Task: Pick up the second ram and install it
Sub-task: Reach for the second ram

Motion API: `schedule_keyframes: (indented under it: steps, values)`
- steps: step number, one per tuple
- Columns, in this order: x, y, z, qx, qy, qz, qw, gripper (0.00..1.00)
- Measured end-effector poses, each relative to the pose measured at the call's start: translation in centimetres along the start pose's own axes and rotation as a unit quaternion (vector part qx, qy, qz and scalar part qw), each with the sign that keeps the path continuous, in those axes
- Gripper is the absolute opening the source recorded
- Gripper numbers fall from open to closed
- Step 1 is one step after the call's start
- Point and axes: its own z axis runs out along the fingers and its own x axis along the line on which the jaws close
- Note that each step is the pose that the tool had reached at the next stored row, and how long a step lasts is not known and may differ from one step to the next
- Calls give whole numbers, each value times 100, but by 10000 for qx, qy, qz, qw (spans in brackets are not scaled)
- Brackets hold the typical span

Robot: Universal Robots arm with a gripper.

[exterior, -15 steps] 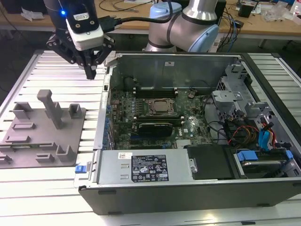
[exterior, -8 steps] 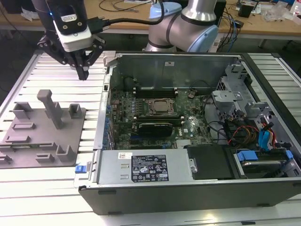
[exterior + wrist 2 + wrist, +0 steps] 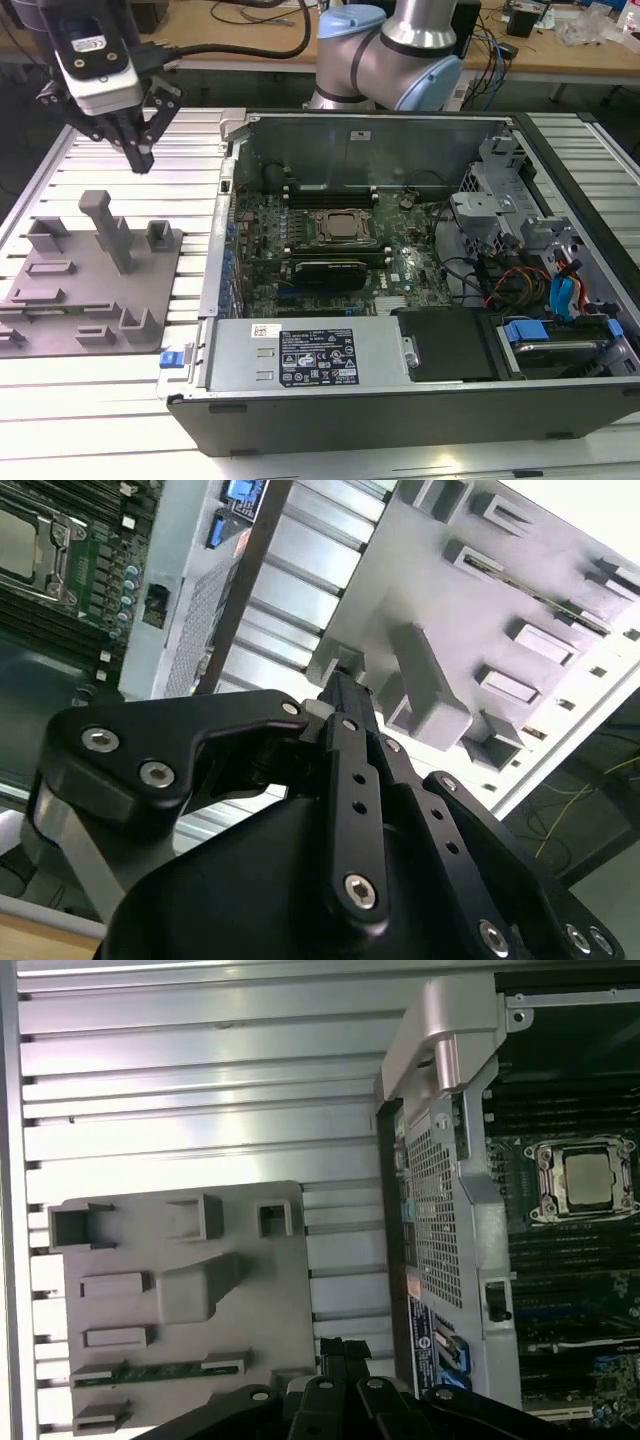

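The second ram [image 3: 160, 1369] is a long green stick lying in a slot of the grey fixture plate [image 3: 270, 1290]; in the second wrist view the ram [image 3: 540, 598] shows edge-on as a thin dark line. My gripper [image 3: 140, 160] hangs above the slatted table, just beyond the plate's right edge and to the exterior view's left of the open computer case [image 3: 330, 400]. Its black fingers are shut, with nothing between them, in both wrist views [image 3: 340, 1350] [image 3: 342, 685]. The gripper is well clear of the ram.
A grey upright post [image 3: 105, 230] rises from the fixture plate. Inside the case lie the green motherboard with its silver-framed processor [image 3: 345, 228], a silver-grey power supply and cables and a drive cage [image 3: 530, 270]. The arm's base [image 3: 395, 50] stands behind the case.
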Motion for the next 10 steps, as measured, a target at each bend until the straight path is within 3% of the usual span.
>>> schedule_keyframes:
  steps: [10]
  values:
    - [388, -34, 94, 1, 0, -1, 10000, 8]
